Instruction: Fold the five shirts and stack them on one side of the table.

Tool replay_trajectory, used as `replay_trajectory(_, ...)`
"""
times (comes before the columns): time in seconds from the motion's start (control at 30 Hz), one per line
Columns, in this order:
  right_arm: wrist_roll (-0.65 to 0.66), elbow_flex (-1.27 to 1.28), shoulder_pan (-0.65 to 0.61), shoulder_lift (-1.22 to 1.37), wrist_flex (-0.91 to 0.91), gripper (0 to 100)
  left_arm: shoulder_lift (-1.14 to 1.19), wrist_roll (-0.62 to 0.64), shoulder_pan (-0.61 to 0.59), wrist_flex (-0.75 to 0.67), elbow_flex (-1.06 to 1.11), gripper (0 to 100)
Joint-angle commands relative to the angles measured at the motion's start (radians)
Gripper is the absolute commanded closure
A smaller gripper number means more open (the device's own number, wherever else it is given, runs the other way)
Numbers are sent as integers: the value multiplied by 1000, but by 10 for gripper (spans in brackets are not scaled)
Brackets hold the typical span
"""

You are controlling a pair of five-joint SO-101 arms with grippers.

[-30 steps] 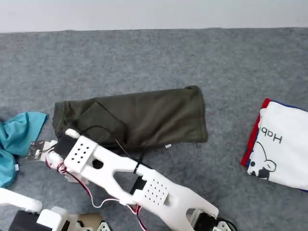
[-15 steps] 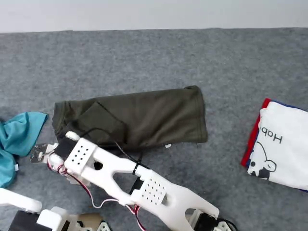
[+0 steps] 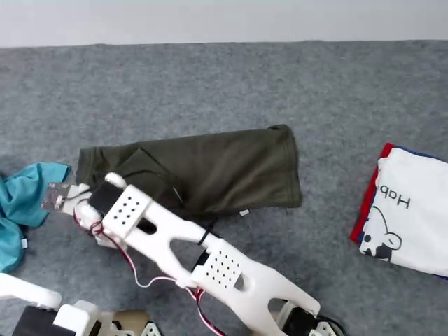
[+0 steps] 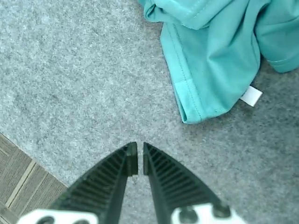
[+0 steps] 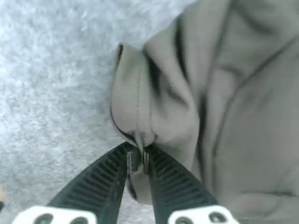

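A dark olive shirt (image 3: 210,168) lies partly folded across the middle of the grey felt table. My right gripper (image 5: 137,163) is shut on a bunched hem at its left end (image 5: 140,102); in the high view that gripper (image 3: 85,196) sits at the shirt's left corner, the white arm stretching in from the near edge. A crumpled teal shirt (image 3: 24,203) lies at the table's left edge. My left gripper (image 4: 138,161) hangs shut and empty over bare felt, just short of the teal shirt's (image 4: 219,51) hem.
A stack of folded shirts (image 3: 413,217), white printed one on top of red and blue, rests at the right edge. The table's near-left edge and wooden floor (image 4: 18,182) show beside the left gripper. The left arm's base (image 3: 28,294) stands at the near left.
The right arm's wrist has shifted toward the far side of the table, now pinching the olive shirt's left corner, which lifted slightly. The other shirts have not moved.
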Motion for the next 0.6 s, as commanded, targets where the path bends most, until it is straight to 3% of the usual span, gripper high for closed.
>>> replay_trajectory(0.0, 46, -101, 31, -21, 42, 988, -37, 6, 5, 6, -36, 960)
replay_trajectory(0.57, 92, -207, 208, -139, 41, 988, -37, 6, 64, 5, -36, 960)
